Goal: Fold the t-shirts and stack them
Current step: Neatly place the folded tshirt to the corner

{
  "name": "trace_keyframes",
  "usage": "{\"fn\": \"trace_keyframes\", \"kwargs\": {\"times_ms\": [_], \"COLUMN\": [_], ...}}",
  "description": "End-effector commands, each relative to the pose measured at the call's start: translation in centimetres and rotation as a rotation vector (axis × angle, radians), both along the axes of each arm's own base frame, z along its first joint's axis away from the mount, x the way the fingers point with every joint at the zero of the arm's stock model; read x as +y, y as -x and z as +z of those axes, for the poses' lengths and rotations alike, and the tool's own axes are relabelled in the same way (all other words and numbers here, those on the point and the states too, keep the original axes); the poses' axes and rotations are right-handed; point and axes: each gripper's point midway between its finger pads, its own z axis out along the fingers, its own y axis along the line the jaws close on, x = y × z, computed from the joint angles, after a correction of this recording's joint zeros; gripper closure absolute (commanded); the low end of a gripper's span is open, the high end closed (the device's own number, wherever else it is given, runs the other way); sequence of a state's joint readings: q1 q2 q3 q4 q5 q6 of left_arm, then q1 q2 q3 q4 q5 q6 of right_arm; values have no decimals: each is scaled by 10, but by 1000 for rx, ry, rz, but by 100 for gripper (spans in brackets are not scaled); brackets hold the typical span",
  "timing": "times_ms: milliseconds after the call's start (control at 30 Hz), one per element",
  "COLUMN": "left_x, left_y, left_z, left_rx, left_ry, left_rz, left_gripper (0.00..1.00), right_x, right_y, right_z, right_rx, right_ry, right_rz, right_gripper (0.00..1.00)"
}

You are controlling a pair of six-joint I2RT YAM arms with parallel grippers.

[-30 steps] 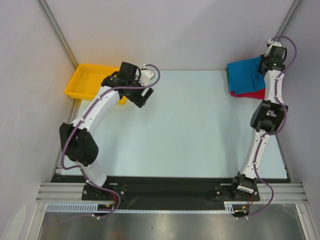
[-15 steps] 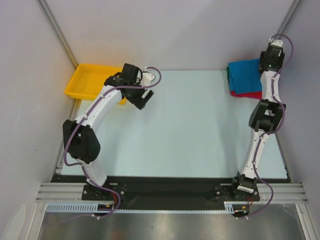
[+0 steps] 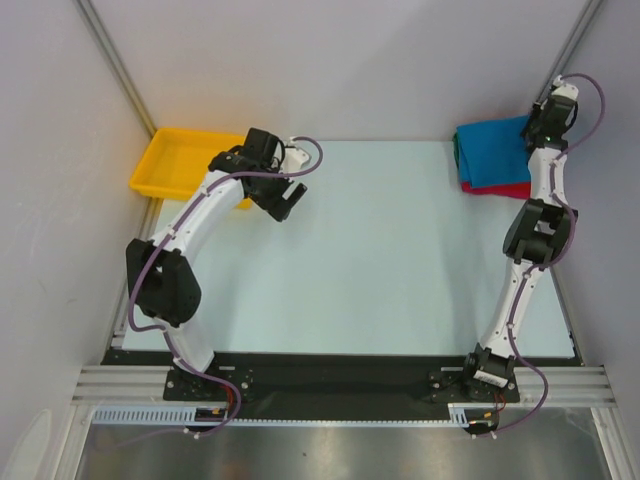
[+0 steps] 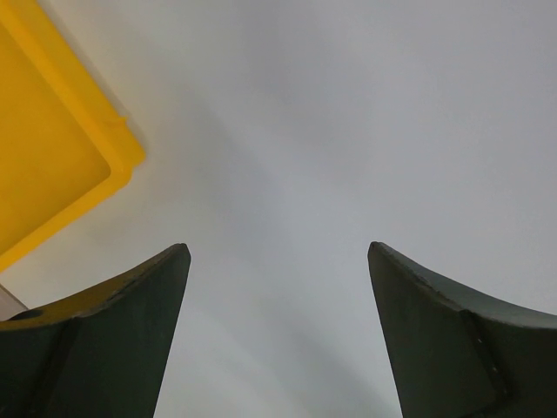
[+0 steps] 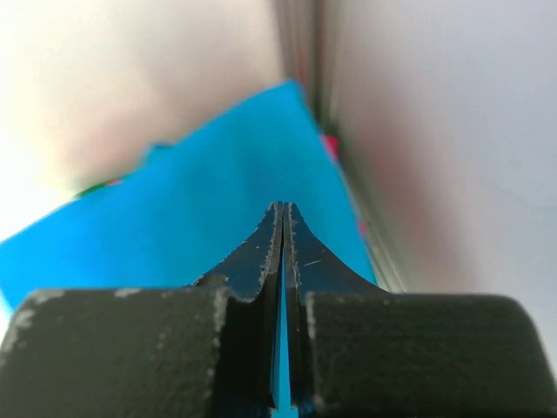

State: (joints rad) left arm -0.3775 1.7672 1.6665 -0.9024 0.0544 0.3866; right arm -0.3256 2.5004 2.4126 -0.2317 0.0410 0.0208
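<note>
The folded bright blue t-shirt [image 3: 490, 150] lies on top of a stack at the table's far right corner, over a red one [image 3: 500, 189], with a thin green edge [image 3: 457, 150] at the left. In the right wrist view the blue shirt [image 5: 200, 209] fills the area below the fingers. My right gripper [image 3: 543, 122] [image 5: 285, 207] hovers over the stack's right edge by the wall, shut with nothing between its fingers. My left gripper [image 3: 286, 199] [image 4: 278, 252] is open and empty above bare table at the far left. No pink shirt shows.
A yellow plastic tray [image 3: 172, 160] sits at the far left corner, just left of the left gripper, and also shows in the left wrist view [image 4: 52, 157]. Grey walls close in the table at back, left and right; the right wall [image 5: 452, 131] is beside the right gripper.
My right gripper has moved a little toward the far right corner, still over the blue shirt's edge. The left arm has shifted only slightly.
</note>
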Motion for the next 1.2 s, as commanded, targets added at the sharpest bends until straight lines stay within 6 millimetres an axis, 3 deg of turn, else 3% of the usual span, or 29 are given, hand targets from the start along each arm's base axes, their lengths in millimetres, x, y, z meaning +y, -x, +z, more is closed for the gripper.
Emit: {"fn": "trace_keyframes", "kwargs": {"times_ms": [0, 67, 200, 467, 533, 633, 667, 767, 867, 933, 967, 1000, 1100, 1133, 1167], "left_x": [8, 11, 15, 22, 22, 22, 22, 21, 22, 23, 23, 24, 27, 29, 29], "left_y": [-5, -4, -2, -4, -6, -5, -5, -3, 0, 3, 3, 5, 11, 14, 15], "left_z": [3, 0, -5, -7, -3, 1, 1, 5, 9, 13, 15, 15, 13, 10, 9], "left_rx": [-14, -11, -6, -15, -24, -31, -31, -38, -45, -55, -64, -67, -69, -65, -62], "left_ry": [-30, -46, -71, -113, -108, -103, -103, -95, -88, -85, -83, -82, -86, -88, -87], "left_rz": [4, -1, -3, 7, 9, 7, 6, 5, 5, 6, 6, 5, 4, 5, 5], "left_gripper": [11, 10, 10, 10, 10, 10, 10, 9, 9, 9, 9, 9, 9, 9, 9], "right_x": [-5, -6, -11, -33, -36, -42, -43, -37, -22, -6, 1, 4, 9, 8, 4], "right_y": [-22, -28, -35, -35, -31, -26, -23, -20, -15, -13, -7, -5, 2, 3, 4], "right_z": [-1, -21, -38, -28, -5, 29, 49, 87, 102, 90, 101, 100, 76, 68, 59], "right_rx": [-115, -116, -134, -170, -196, -255, -285, -355, -350, -298, -297, -281, -207, -194, -176], "right_ry": [-58, -108, -119, -58, -31, 0, 8, 11, -23, -79, -83, -85, -129, -145, -171], "right_rz": [21, 47, 30, -69, -96, -136, -139, -111, -53, 8, 27, 36, 39, 32, 18], "right_gripper": [100, 100, 100, 100, 100, 89, 82, 73, 68, 60, 57, 56, 67, 82, 88]}}
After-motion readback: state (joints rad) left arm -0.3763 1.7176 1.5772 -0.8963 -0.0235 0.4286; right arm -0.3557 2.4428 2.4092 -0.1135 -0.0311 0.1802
